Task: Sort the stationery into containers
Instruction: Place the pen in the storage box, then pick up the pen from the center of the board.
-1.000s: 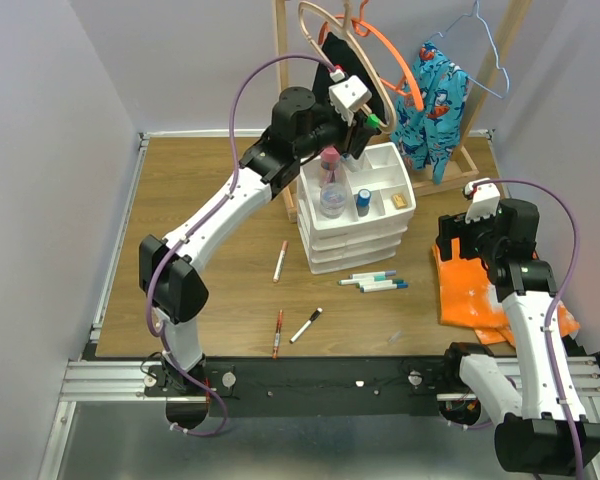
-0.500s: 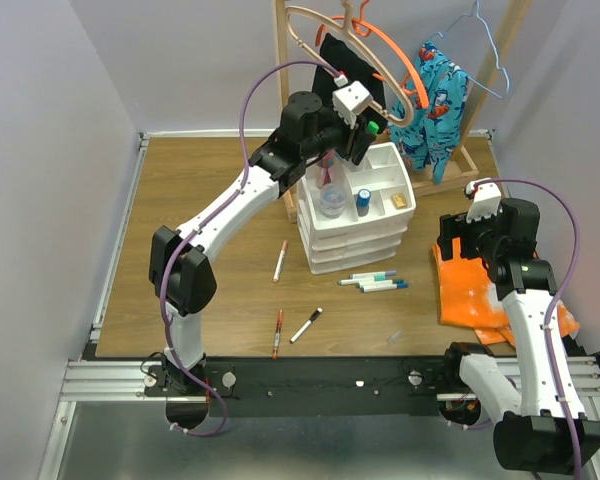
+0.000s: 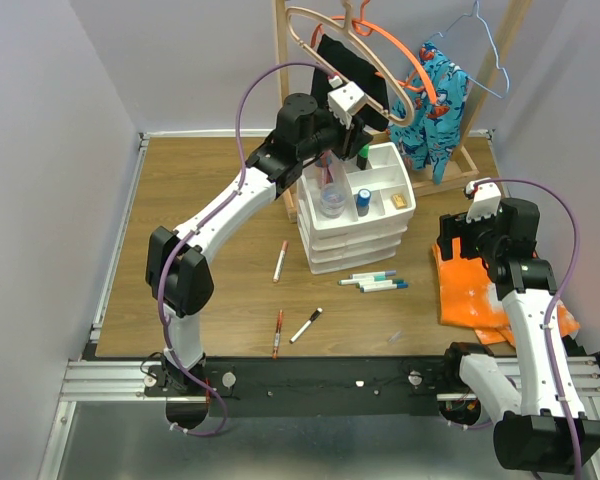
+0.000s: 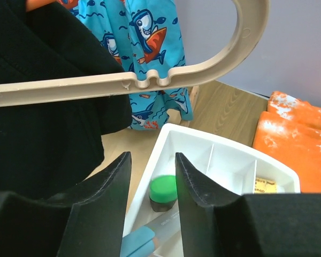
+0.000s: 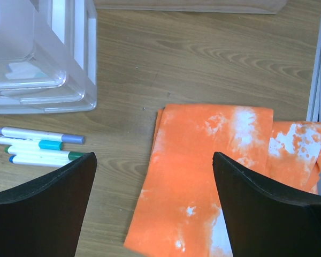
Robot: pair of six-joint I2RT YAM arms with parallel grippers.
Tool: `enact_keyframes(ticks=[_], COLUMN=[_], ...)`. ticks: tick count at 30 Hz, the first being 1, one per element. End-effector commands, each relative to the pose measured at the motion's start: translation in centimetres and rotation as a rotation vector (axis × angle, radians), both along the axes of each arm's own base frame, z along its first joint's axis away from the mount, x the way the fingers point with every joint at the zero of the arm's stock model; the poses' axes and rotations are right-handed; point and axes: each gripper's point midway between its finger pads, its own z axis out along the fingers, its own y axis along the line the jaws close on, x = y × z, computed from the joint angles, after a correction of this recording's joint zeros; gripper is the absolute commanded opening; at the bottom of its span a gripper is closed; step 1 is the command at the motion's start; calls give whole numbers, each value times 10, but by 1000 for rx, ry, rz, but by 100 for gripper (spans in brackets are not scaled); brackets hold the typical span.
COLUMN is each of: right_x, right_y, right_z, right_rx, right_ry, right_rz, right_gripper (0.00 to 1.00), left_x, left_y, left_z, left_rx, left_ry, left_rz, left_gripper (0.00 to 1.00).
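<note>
The white organiser (image 3: pixel 352 238) stands mid-table, its divided top tray (image 4: pixel 230 155) below my left gripper. The green-capped black marker (image 3: pixel 363 154) stands upright in the tray's back compartment. In the left wrist view its cap (image 4: pixel 163 189) sits below my fingers, free of them, next to a light-blue bar (image 4: pixel 142 239). My left gripper (image 3: pixel 356 122) (image 4: pixel 152 160) is open just above it. A small blue-capped bottle (image 3: pixel 363 200) and a clear bottle (image 3: pixel 331 197) are in the tray. My right gripper (image 3: pixel 458 236) (image 5: pixel 154 160) is open and empty over the orange cloth (image 5: pixel 203 176).
Four pens (image 3: pixel 372 281) (image 5: pixel 40 147) lie in front of the organiser; a white-red pen (image 3: pixel 280 260), a red pen (image 3: pixel 278 332) and a black-capped marker (image 3: pixel 306 325) lie nearer. A wooden rack with hangers (image 4: pixel 150 80), a black garment and blue shark-print clothing (image 3: pixel 435 95) stands behind the tray.
The green-capped marker has gone from my left gripper down into the tray's back compartment. My left gripper has opened above it. The right arm has not moved.
</note>
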Motion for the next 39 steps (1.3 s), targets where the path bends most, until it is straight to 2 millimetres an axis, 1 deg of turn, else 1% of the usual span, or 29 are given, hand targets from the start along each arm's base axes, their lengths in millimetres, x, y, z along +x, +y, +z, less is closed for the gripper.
enact_keyframes(ticks=[1,7,14,20,27,30,32,34,35,36,38,39], right_x=[3,3,2,1,1,1,2,1,2,1,1,1], right_y=[-5,-5,-5,-5,-5,-4,-4,-4,-4,-4,-3,-3], right_z=[6,9,9,9,8,9,8,9,9,10,10,10], right_rx=[-7,-6,-6,-5,-4,-2,-1,-2,-2,-2,-1,-1], right_ry=[-29,-42,-48,-50,-49,-49,-44,-46,-46,-46,-49,-51], right_rz=[-23,-24,-25,-23,-22,-22,-20,-17,-16,-16,-15,-15], right_gripper=[97,97,97,97,97,97,97,97,97,97,97,97], left_x=[-1,-7,-22,-32,-38,-45,-56,-70,-77,-88,-100,-114], left_y=[11,7,-5,-13,-19,-22,-23,-20,-17,-9,3,19], left_z=[1,16,31,39,49,63,78,101,109,127,136,155], left_rx=[14,-8,-24,-16,-29,-52,-71,-93,-100,-117,-102,-113], left_ry=[14,-14,-39,-79,-94,-103,-121,-149,-156,-182,-191,-226], left_rz=[31,8,-44,-76,-92,-109,-130,-148,-159,-164,-156,-144], left_gripper=[48,52,53,54,56,56,56,57,57,57,57,58])
